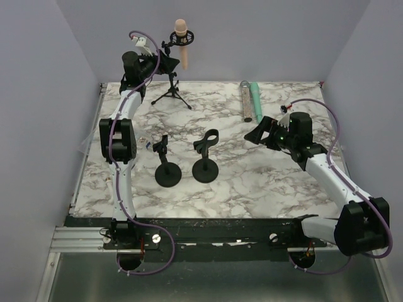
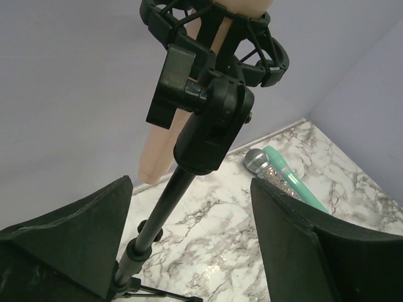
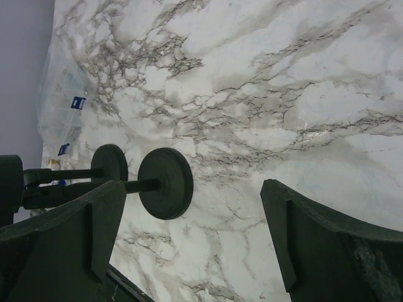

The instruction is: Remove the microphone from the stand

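The peach-pink microphone (image 1: 183, 43) sits in the black tripod stand's (image 1: 172, 94) shock mount, at the white marble table's (image 1: 252, 176) far left. The left gripper (image 2: 192, 189) gapes either side of the stand's pole; the right gripper (image 3: 192, 189) gapes above the tabletop. A clear plastic bag's (image 3: 63, 107) blue labels are unreadably small.

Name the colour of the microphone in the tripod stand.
Pale peach microphone, best seen in the top external view.

Mic (image 1: 182, 41) peach-pink, tripod stand (image 1: 172, 93) blk; table (image 1: 252, 182) white w/ grey marble veining; second mic (image 1: 255, 94) at 1 o'clock mint green.
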{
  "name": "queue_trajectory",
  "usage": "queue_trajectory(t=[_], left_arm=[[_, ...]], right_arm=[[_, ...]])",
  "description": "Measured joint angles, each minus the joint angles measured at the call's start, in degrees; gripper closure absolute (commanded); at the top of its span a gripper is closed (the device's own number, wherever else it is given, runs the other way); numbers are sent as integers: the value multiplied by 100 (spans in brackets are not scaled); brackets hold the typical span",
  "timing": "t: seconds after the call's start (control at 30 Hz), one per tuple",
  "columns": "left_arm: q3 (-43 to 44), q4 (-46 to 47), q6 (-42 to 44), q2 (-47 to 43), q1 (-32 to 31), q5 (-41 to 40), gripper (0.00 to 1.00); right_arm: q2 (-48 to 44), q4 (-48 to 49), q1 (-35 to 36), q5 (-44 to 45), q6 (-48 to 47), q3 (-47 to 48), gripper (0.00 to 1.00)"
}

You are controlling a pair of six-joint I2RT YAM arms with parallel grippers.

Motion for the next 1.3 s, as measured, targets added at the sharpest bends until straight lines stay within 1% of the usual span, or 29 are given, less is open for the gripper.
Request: queue_trajectory(t=[0.03, 0.17, 0.3, 0.43, 0.8, 0.87, 0.93, 1.07, 1.3], left_arm=[[11, 31, -28, 22, 0, 39, 29], [186, 107, -103, 87, 0, 181, 34], [398, 118, -138, 146, -24, 306, 43], [400, 118, -146, 155, -35, 317, 56], [367, 96, -50, 160, -31, 402, 79], [321, 122, 39, 155, -31, 415, 87], [157, 275, 111, 107, -37, 442, 92], [-306, 511, 216, -149, -35, 503, 98], [-1532, 949, 201, -866, -50, 610, 100]], right_arm=[[20, 0, 0, 0, 2, 0, 3], [57, 0, 0, 0, 2, 0, 3], [57, 4, 0, 0, 4, 0, 3], [57, 7, 0, 0, 7, 0, 3], [37, 9, 0, 2, 4, 0, 3], [24, 9, 0, 4, 4, -2, 3], [11, 11, 0, 2, 7, -2, 3], [-9, 26, 0, 2, 7, -4, 3], [-138, 92, 0, -2, 35, -107, 3]])
